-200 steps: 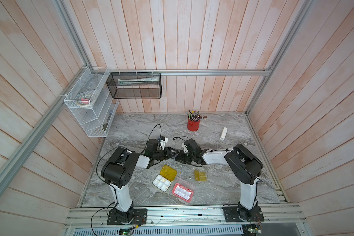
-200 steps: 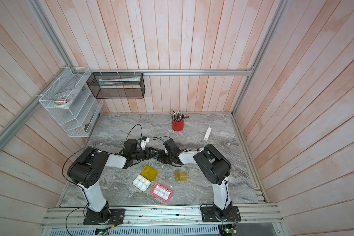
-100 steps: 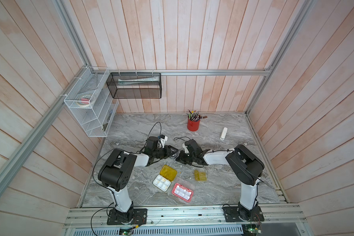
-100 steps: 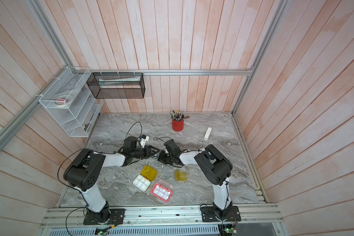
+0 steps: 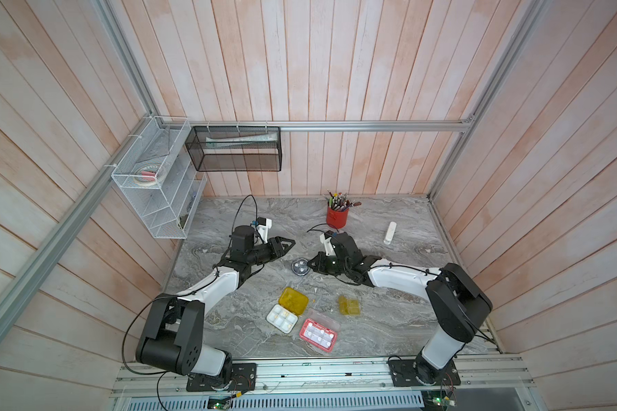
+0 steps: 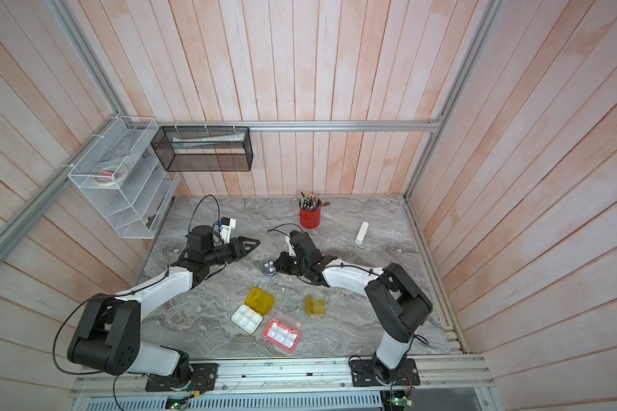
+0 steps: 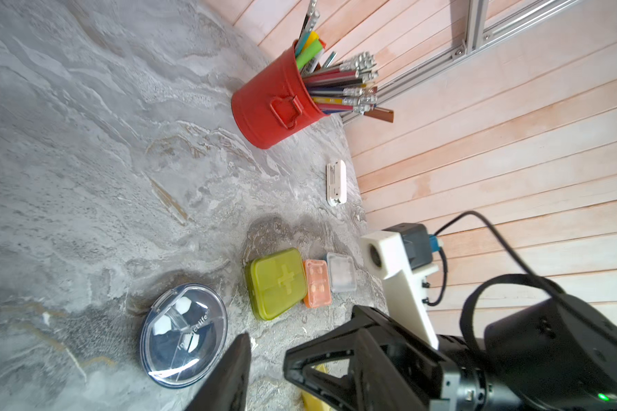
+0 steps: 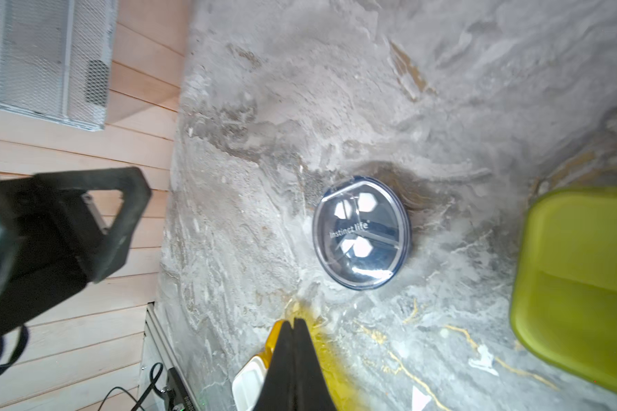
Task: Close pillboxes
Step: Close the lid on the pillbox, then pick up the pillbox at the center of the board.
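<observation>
The round dark pillbox [image 5: 300,267] [image 7: 183,334] [image 8: 362,233] lies flat, lid up, on the marble between both grippers. My left gripper [image 5: 286,245] [image 7: 266,356] stands open and empty just beside it. My right gripper [image 5: 311,265] [image 8: 293,322] is shut on nothing, its tips near the box's other side. A lime pillbox [image 7: 276,283] [image 8: 577,284], an orange one [image 7: 317,283] and a pale one [image 7: 341,272] sit closed in a row. Nearer the front lie the yellow pillbox [image 5: 287,309], the pink-red one [image 5: 317,332] and the small olive one [image 5: 349,306], all with lids open.
A red cup of pencils [image 5: 336,215] and a slim white stick [image 5: 390,233] stand toward the back wall. A white wire shelf [image 5: 157,185] and a black mesh basket [image 5: 234,149] hang at the back left. My right arm covers the lime, orange and pale boxes in both top views.
My left gripper has drawn back and to the left, away from the right gripper, uncovering the round dark pillbox between them. The right arm has risen.
</observation>
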`<move>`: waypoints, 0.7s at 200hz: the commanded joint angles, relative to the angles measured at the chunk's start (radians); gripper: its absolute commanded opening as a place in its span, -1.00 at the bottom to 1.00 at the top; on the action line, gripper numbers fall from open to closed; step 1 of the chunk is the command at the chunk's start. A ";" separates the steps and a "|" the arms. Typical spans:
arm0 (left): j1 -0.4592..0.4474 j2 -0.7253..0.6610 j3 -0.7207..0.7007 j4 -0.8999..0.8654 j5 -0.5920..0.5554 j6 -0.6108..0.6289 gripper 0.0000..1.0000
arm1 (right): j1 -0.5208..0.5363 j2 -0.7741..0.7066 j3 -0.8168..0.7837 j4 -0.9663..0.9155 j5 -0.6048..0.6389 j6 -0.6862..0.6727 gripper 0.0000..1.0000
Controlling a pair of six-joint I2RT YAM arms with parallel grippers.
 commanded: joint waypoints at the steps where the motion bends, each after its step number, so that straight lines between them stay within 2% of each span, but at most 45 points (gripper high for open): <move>1: 0.000 -0.062 -0.008 -0.145 -0.017 0.055 0.00 | -0.010 -0.091 0.007 -0.079 0.072 -0.095 -0.96; 40: -0.001 -0.183 0.001 -0.284 -0.025 0.084 0.01 | -0.035 -0.236 -0.038 -0.162 0.111 -0.131 -0.91; 97: -0.009 -0.266 -0.013 -0.462 0.032 0.117 0.05 | -0.112 -0.425 -0.199 -0.287 0.122 -0.108 -0.77; 140: -0.070 -0.325 -0.062 -0.529 0.020 0.141 0.06 | -0.148 -0.559 -0.341 -0.345 0.101 -0.066 -0.64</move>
